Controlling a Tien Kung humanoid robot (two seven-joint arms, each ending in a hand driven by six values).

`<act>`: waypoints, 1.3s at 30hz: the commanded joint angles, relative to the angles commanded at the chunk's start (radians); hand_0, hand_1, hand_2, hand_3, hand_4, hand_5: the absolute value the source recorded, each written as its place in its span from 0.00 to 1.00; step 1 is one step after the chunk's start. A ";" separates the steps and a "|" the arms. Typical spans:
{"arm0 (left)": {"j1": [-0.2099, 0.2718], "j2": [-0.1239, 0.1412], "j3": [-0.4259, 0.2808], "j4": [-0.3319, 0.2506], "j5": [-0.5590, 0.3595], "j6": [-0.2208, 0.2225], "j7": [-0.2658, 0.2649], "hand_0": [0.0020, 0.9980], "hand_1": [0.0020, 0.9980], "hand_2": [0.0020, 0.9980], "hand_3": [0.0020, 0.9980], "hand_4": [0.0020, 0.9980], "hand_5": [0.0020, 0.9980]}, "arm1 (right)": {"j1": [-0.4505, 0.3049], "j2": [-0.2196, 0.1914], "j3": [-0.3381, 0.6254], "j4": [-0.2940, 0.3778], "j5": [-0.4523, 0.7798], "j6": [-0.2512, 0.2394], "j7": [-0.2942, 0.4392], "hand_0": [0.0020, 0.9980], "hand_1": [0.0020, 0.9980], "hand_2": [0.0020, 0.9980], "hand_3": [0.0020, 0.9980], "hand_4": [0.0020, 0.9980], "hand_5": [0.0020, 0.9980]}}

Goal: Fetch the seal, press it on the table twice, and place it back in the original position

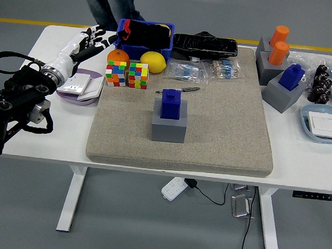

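A blue seal (172, 104) stands upright in a grey block holder (168, 126) in the middle of the beige mat (222, 128). My left hand (87, 41) hovers over the table's far left, well away from the seal, with its fingers spread and holding nothing. Its black forearm (14, 99) comes in from the left edge. The right arm does not show.
Two colour cubes (128, 74), an orange (118, 56), a lemon (151, 61) and a blue bin (145, 34) sit at the back left. A purple dish (80, 85) lies under my left hand. Grey holders with orange and blue seals (282, 75) stand right. A person's legs (108, 6) show behind the table.
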State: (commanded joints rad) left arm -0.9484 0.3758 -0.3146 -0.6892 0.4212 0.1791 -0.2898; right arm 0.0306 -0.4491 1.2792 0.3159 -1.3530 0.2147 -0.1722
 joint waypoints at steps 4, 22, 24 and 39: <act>0.014 0.031 -0.044 0.026 -0.013 0.001 -0.002 0.97 0.92 0.90 0.93 0.91 0.51 | 0.000 -0.002 0.004 0.000 -0.002 0.000 0.000 0.83 0.74 0.74 0.71 0.80 0.60; 0.051 0.094 -0.102 0.092 -0.035 0.000 -0.009 0.97 0.91 0.90 0.93 0.90 0.52 | 0.004 -0.006 0.013 0.000 -0.012 0.002 -0.002 0.83 0.74 0.74 0.71 0.80 0.60; 0.055 0.098 -0.105 0.093 -0.036 0.000 -0.009 0.97 0.91 0.90 0.93 0.90 0.52 | 0.003 -0.006 0.014 0.001 -0.013 0.002 -0.001 0.83 0.74 0.74 0.71 0.80 0.60; 0.054 0.104 -0.096 0.095 -0.038 -0.001 -0.007 0.96 0.91 0.90 0.93 0.90 0.52 | 0.003 -0.001 0.019 0.001 -0.014 0.002 -0.002 0.83 0.74 0.74 0.71 0.80 0.60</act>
State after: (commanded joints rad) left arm -0.8940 0.4798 -0.4108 -0.5941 0.3832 0.1783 -0.2969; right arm 0.0337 -0.4504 1.2985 0.3166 -1.3668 0.2168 -0.1741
